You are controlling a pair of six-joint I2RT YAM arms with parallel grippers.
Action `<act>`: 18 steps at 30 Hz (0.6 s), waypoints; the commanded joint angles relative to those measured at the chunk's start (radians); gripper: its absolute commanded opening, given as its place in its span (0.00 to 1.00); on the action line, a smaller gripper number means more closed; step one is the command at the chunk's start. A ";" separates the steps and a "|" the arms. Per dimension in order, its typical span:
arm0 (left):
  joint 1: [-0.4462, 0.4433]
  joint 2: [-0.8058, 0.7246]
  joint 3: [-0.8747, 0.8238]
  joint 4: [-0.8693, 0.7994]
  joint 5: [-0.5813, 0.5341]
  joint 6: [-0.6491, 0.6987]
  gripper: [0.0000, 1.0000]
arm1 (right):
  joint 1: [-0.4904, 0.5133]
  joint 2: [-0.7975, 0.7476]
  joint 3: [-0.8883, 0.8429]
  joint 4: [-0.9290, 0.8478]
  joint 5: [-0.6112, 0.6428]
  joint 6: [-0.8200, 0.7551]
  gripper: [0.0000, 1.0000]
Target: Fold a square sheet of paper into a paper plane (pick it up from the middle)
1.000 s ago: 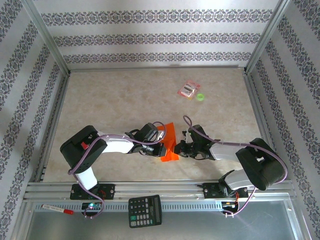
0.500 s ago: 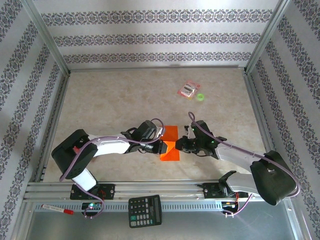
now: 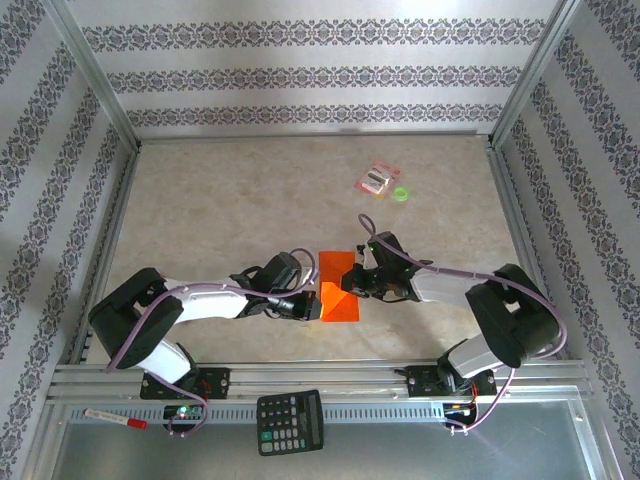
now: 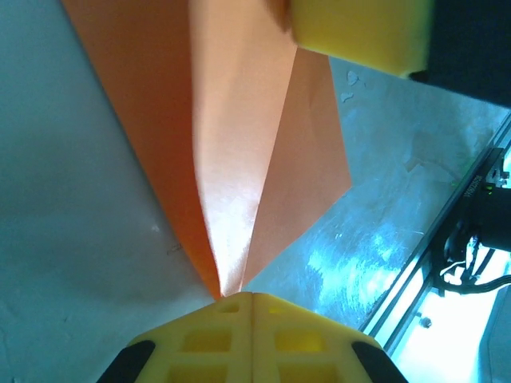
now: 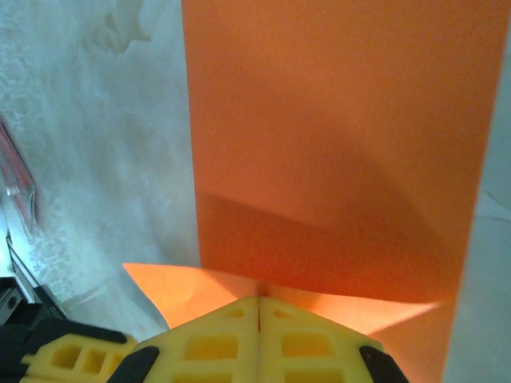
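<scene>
The square sheet of paper [image 3: 338, 268] is bright orange and lies folded into a narrow strip on the table's near middle, with a paler corner flap turned up at its near end. My left gripper [image 3: 313, 300] comes in from the left and is shut on the pointed end of that flap [image 4: 231, 159]. My right gripper [image 3: 352, 283] comes in from the right and is shut on the raised fold edge [image 5: 200, 283] in front of the flat strip [image 5: 335, 144]. The two grippers sit very close together. No finished paper plane is in view.
A pink-red packet [image 3: 378, 180] and a small green ring [image 3: 401, 194] lie toward the back, a little right of centre. A black calculator [image 3: 290, 421] and a red-white pen [image 3: 115, 418] rest on the near ledge beyond the metal rail [image 3: 320, 378]. Patterned walls enclose the table.
The sheet was in about the same place; it now lies there with a corner flap raised. The right gripper moved slightly away from the near edge.
</scene>
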 commanded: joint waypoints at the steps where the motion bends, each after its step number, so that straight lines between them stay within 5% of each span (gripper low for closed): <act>1: -0.021 -0.026 -0.003 0.055 0.026 -0.020 0.07 | 0.008 0.052 0.043 0.040 -0.010 -0.015 0.00; 18: -0.029 0.100 0.061 -0.005 0.009 0.035 0.02 | 0.003 0.133 0.022 0.052 -0.001 -0.038 0.00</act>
